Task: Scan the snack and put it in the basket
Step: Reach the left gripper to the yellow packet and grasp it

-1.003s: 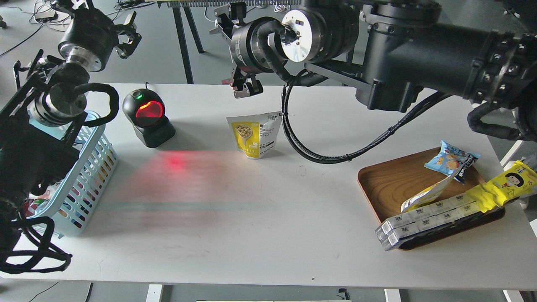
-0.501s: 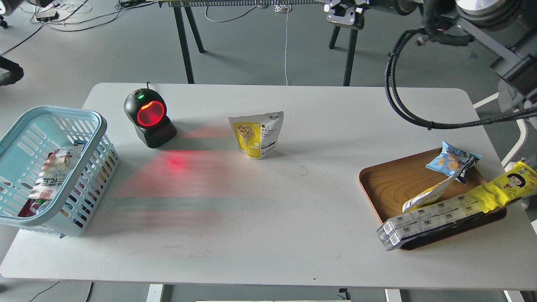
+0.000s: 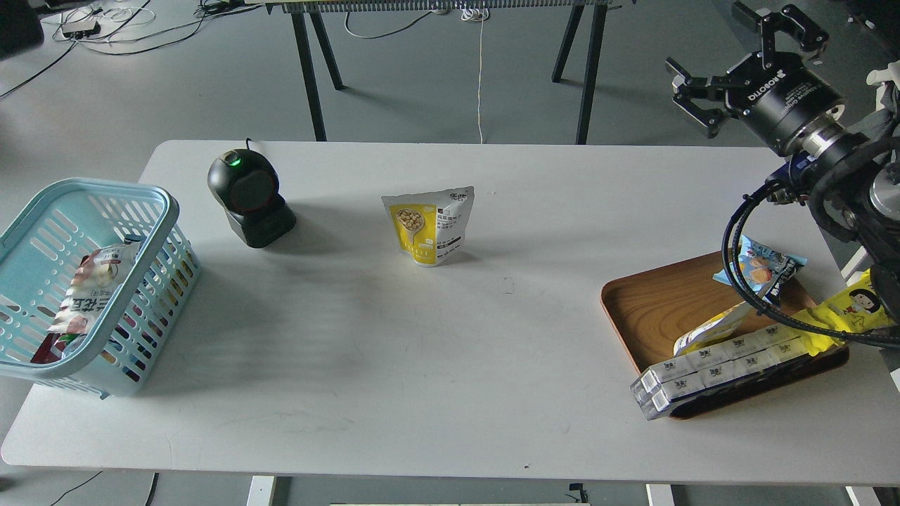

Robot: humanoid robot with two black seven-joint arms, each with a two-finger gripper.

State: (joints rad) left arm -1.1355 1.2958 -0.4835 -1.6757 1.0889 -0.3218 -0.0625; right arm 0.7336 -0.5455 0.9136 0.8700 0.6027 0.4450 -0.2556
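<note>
The snack (image 3: 429,225) stands upright on the white table (image 3: 394,351), a little above the table's middle, with nothing touching it. At its 9 o'clock, well apart, sits the black scanner (image 3: 247,199), its window dark and a small green light on top. Further out at 8 o'clock, on the table's left edge, is the basket (image 3: 105,200), tilted, with a few packets inside. At the snack's 4 o'clock, near the right edge, lies the brown wooden tray (image 3: 657,309) holding a blue snack packet (image 3: 756,269), a long yellow cartoon-face packet (image 3: 844,313) and a row of small white boxes (image 3: 710,369). At 2 o'clock, beyond the table's far right corner, the right gripper (image 3: 742,35) hangs in the air with its fingers spread wide and nothing between them. The left gripper is out of sight
</note>
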